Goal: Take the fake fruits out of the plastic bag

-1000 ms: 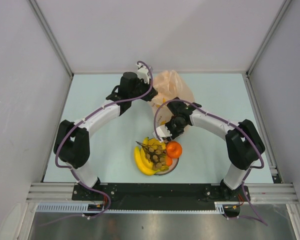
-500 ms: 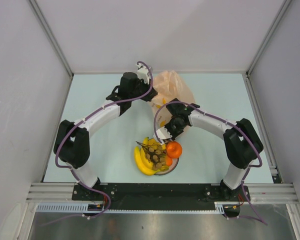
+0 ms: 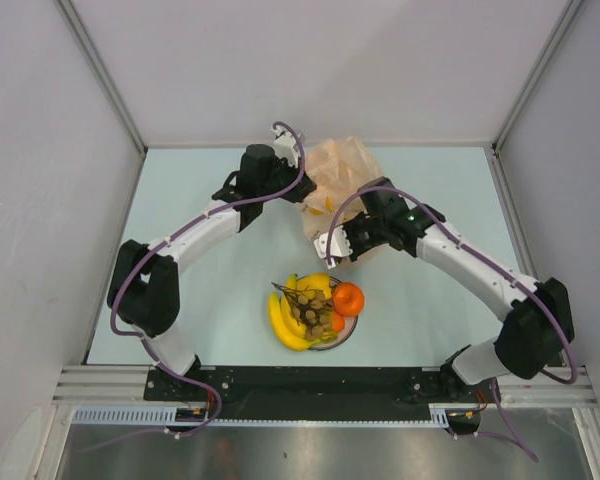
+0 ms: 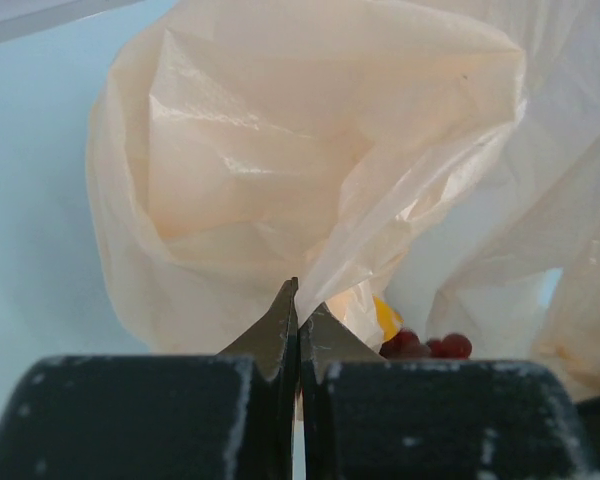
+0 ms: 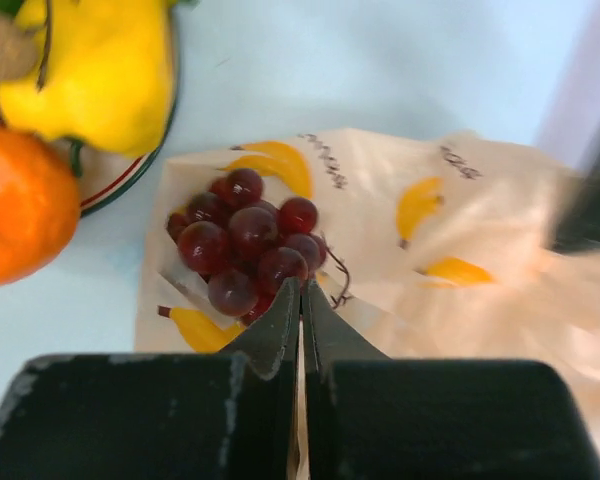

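The pale-orange plastic bag (image 3: 342, 172) lies at the far middle of the table, crumpled and lifted on its left side. My left gripper (image 3: 298, 196) is shut on the bag's film (image 4: 310, 170) and holds it up, as the left wrist view (image 4: 300, 292) shows. My right gripper (image 3: 330, 250) is shut at the bag's near edge (image 5: 430, 290), with film between the jaws (image 5: 301, 292). A dark red grape bunch (image 5: 245, 250) lies in the bag's mouth just beyond the right fingertips and also shows in the left wrist view (image 4: 427, 345). Bananas (image 3: 282, 325), brownish grapes (image 3: 313, 310), a yellow pepper-like piece (image 5: 90, 70) and an orange (image 3: 348, 298) sit on the plate (image 5: 130, 178).
The round white plate (image 3: 346, 334) stands between the arm bases near the front edge, close to the bag's near edge. Grey walls enclose the table on the left, right and far sides.
The right arm's elbow has swung out to the right, and its gripper has moved from the plate's far rim up to the bag's near edge. The left arm has held still.
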### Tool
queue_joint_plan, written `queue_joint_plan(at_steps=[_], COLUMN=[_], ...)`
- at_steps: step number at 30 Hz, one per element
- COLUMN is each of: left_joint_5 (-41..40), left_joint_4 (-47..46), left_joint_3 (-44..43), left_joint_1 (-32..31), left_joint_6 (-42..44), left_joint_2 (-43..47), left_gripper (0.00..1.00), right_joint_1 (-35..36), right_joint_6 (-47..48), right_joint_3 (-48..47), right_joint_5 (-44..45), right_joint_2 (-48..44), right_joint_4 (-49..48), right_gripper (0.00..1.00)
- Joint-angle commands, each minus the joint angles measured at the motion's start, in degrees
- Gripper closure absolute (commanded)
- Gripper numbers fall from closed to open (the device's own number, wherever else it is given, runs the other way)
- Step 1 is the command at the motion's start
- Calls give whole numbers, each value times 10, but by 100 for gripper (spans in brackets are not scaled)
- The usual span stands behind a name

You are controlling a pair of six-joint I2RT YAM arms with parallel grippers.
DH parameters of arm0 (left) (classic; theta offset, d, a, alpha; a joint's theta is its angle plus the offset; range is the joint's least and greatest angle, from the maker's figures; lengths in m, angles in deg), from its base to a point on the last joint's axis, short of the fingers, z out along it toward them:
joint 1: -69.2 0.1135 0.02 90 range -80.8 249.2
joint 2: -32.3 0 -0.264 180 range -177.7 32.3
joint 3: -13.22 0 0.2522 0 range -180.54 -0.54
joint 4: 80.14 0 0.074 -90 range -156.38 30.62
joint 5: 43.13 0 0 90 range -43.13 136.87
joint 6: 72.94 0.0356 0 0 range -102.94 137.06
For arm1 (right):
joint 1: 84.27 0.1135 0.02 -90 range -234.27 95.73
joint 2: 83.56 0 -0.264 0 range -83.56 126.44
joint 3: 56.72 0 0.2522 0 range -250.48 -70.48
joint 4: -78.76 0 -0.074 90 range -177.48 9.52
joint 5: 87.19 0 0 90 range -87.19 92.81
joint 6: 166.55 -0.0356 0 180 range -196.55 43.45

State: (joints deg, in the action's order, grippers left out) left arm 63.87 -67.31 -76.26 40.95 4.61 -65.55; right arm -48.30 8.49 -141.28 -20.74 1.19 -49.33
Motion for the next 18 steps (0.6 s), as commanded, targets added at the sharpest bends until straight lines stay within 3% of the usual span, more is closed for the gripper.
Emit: queue_joint_plan(at_steps=[1, 11, 14, 16, 18], left_joint_5=[18, 11, 13, 13, 13], left_joint_4=[-27, -27, -27, -28, -29], left_joint_3=[5, 2, 2, 4, 3], left_joint_1=[-1, -5, -11, -15, -20], left_joint_6=[-34, -28, -21, -21, -23], left_joint_2=[1, -1, -2, 1, 3], left_gripper=[100, 100, 100, 100, 100], right_joint_1=[12, 105, 125, 107, 83], right_joint_6=[-128, -270, -275, -299, -339], right_joint_3=[-6, -12, -11, -9, -9], right_joint_5=[-21, 28, 99, 174, 192], right_joint_2=[-71, -172, -159, -128, -99], right_joint_4=[-92, -150, -171, -225, -265], right_gripper=[100, 100, 100, 100, 100])
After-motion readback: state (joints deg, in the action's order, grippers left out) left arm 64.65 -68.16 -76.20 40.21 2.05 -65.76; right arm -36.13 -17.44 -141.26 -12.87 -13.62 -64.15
